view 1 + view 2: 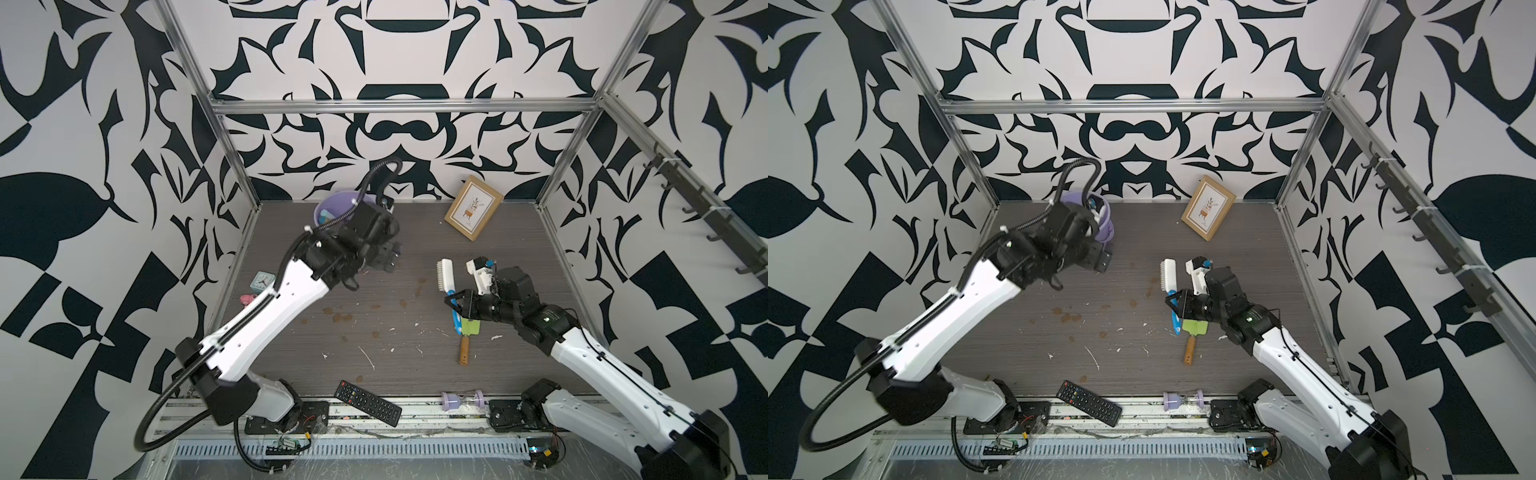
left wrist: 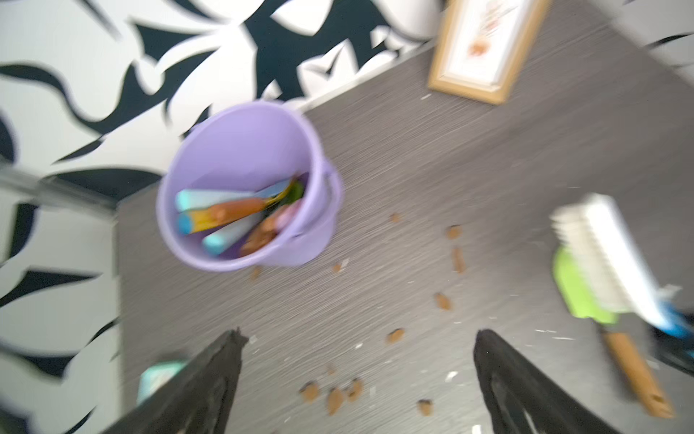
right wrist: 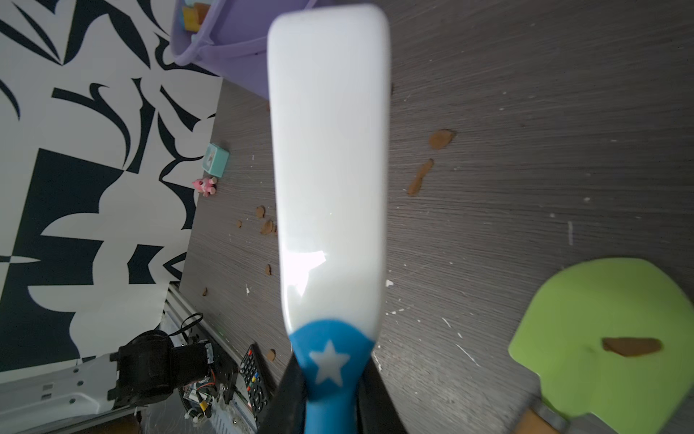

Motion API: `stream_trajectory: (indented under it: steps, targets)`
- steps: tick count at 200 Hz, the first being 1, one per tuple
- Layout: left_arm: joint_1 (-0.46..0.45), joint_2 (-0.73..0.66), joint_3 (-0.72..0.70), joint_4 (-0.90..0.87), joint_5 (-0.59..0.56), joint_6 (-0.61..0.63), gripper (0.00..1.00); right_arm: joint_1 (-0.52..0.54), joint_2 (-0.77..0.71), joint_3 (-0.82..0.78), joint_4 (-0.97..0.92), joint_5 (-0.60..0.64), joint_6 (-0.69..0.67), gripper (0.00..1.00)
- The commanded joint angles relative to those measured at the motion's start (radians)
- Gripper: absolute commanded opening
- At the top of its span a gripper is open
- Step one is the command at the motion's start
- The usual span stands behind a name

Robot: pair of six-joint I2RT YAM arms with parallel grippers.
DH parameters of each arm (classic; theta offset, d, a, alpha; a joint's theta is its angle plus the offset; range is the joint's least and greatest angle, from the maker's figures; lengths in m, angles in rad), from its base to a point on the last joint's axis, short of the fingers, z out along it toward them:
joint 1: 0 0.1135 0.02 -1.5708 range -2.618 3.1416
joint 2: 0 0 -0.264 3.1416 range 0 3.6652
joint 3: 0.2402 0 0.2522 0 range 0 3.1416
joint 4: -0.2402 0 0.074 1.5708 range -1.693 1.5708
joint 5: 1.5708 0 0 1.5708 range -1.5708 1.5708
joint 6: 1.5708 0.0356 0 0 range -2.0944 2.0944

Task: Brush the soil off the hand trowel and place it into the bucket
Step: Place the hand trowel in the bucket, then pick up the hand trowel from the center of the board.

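The hand trowel (image 1: 471, 328) lies on the table with its green blade (image 3: 608, 338) up and a wooden handle (image 1: 1190, 351). A brown clump of soil (image 3: 631, 345) sits on the blade, and more soil crumbs (image 1: 343, 318) (image 2: 334, 398) are scattered mid-table. My right gripper (image 1: 455, 303) (image 3: 330, 375) is shut on the blue handle of a white brush (image 1: 446, 274) (image 3: 330, 150), right beside the blade. The lilac bucket (image 1: 328, 208) (image 2: 240, 150) stands at the back left and holds several tools. My left gripper (image 1: 390, 257) (image 2: 361, 334) hangs open and empty just in front of it.
A framed picture (image 1: 473, 208) stands near the back wall. A black remote (image 1: 368, 403) and a lilac hourglass (image 1: 462, 401) lie at the front edge. A teal clock (image 1: 262, 281) and a pink toy (image 1: 248, 298) sit by the left wall. Thin white scraps litter the table.
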Motion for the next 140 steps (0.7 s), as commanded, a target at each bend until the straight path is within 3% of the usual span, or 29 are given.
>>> stream_trajectory:
  steps: [1,18,37,75,107,140]
  targets:
    - [-0.069,-0.026,-0.165,0.172,-0.010,-0.291,1.00,-0.072,-0.049,0.061,-0.164,0.025,-0.083,0.00]
    - [-0.176,0.007,-0.240,0.147,-0.083,-0.408,1.00,-0.134,-0.073,0.062,-0.242,0.015,-0.118,0.00]
    - [-0.296,0.123,-0.216,0.023,-0.152,-0.466,1.00,-0.181,-0.091,0.049,-0.292,-0.006,-0.139,0.00]
    - [-0.425,0.347,-0.199,0.139,0.103,-0.450,1.00,-0.251,-0.131,0.019,-0.327,-0.016,-0.144,0.00]
    - [-0.427,0.450,-0.189,0.222,0.203,-0.437,1.00,-0.306,-0.142,0.001,-0.350,-0.014,-0.159,0.00]
    - [-0.422,0.508,-0.177,0.309,0.276,-0.416,0.93,-0.353,-0.155,-0.005,-0.351,-0.038,-0.151,0.00]
